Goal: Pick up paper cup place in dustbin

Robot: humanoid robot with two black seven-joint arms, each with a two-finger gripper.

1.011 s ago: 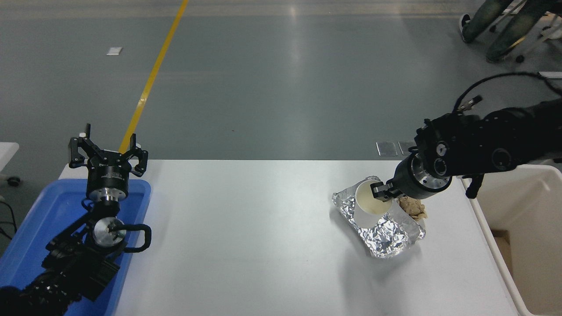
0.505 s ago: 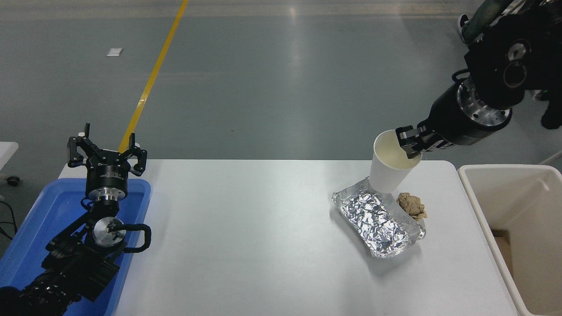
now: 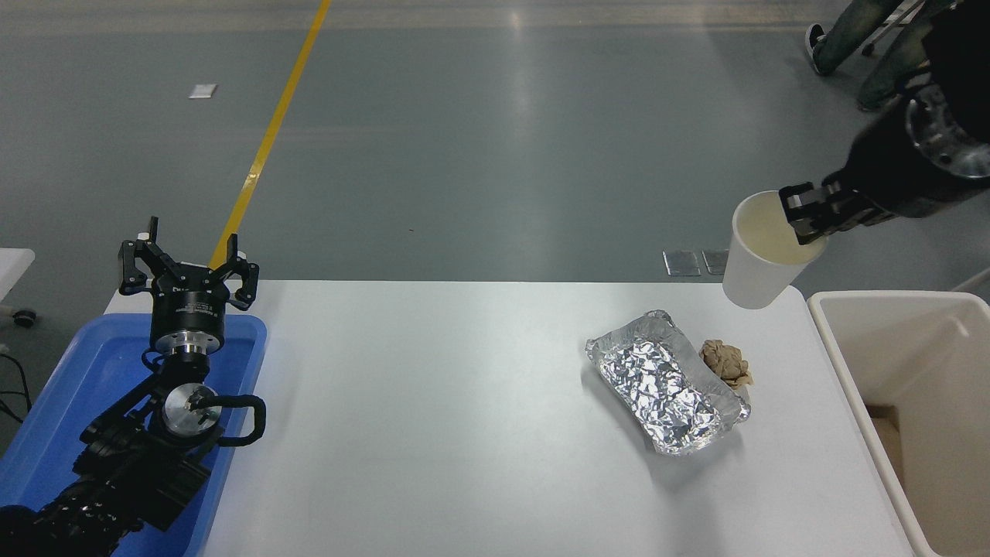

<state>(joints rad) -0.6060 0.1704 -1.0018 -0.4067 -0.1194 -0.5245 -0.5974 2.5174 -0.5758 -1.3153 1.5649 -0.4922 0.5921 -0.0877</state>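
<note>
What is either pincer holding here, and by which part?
The right pincer holds the paper cup by its rim, one finger inside the mouth. The left pincer holds nothing.

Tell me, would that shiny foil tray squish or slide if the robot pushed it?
Probably both. The foil tray is already wrinkled all over with bent edges, so it looks thin and likely to crumple under a push. Nothing lies inside it, so it is probably very light and might skid across the smooth white table. The brown paper ball right beside it might get bumped too.
</note>
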